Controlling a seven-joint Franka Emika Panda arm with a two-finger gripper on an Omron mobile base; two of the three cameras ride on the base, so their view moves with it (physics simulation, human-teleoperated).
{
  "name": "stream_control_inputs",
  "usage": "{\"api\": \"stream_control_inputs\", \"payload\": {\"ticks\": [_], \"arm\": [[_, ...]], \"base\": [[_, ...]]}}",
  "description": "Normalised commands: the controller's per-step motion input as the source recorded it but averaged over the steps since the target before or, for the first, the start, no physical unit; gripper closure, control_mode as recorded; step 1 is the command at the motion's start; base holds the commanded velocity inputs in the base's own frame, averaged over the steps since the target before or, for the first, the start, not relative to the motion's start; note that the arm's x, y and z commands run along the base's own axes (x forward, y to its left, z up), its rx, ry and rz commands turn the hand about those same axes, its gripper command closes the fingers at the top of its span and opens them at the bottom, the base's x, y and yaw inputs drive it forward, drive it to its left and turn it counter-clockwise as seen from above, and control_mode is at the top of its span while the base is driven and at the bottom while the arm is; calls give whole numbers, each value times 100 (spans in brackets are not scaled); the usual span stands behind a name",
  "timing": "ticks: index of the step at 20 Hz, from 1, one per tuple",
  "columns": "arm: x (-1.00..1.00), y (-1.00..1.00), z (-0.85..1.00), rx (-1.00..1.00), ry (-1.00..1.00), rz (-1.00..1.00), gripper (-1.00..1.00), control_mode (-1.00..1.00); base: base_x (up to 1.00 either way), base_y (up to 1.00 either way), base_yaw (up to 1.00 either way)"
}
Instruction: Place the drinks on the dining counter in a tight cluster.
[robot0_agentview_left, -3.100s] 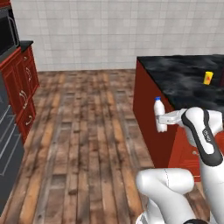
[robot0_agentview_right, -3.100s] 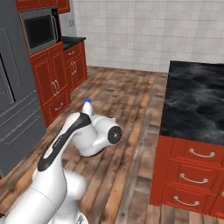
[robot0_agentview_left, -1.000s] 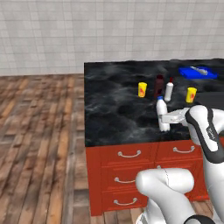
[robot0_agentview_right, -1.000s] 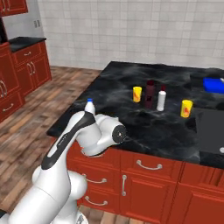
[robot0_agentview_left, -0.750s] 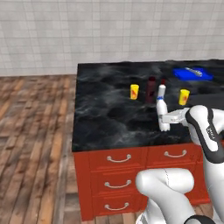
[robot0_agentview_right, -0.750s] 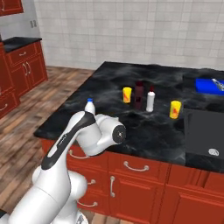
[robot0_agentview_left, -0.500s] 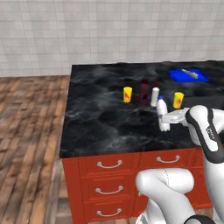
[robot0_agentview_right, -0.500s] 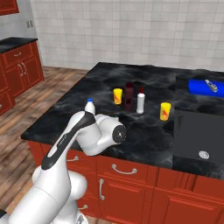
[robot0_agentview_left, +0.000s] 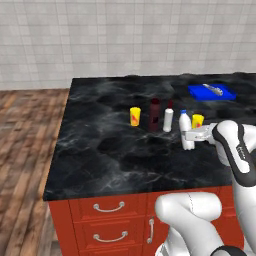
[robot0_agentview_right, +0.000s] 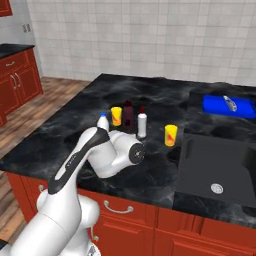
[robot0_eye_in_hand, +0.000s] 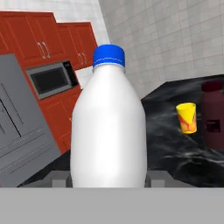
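Blue-capped bottle (robot0_agentview_left: 186, 130) sits upright between the jaws, gripped at its lower body by the gripper (robot0_agentview_left: 188, 136), and it's held over the dining worktop (robot0_agentview_left: 110, 145), in front of the row of drinks. From the hand camera the pale bottle (robot0_eye_in_hand: 108, 127) fills the middle, a grey finger pad (robot0_eye_in_hand: 162, 178) at each side of its base. Beside it stands a yellow cup (robot0_agentview_left: 197, 120), close behind on the right. Moving left: the white red-capped bottle (robot0_agentview_left: 168, 119), the dark maroon bottle (robot0_agentview_left: 154, 114), then the second yellow cup (robot0_agentview_left: 135, 116), set a little apart. Further back, a blue tray (robot0_agentview_left: 211, 91) lies on the slab.
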Motion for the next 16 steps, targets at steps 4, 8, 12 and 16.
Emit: {"api": "stream_control_inputs", "payload": {"ticks": [4,8,12,16], "arm": [[0,0,0,0,0,0,100,100],[0,0,0,0,0,0,100,100],[0,0,0,0,0,0,100,100],[0,0,0,0,0,0,100,100]], "base": [[48,-30,12],[7,-7,4],[0,0,0],[0,0,0]]}}
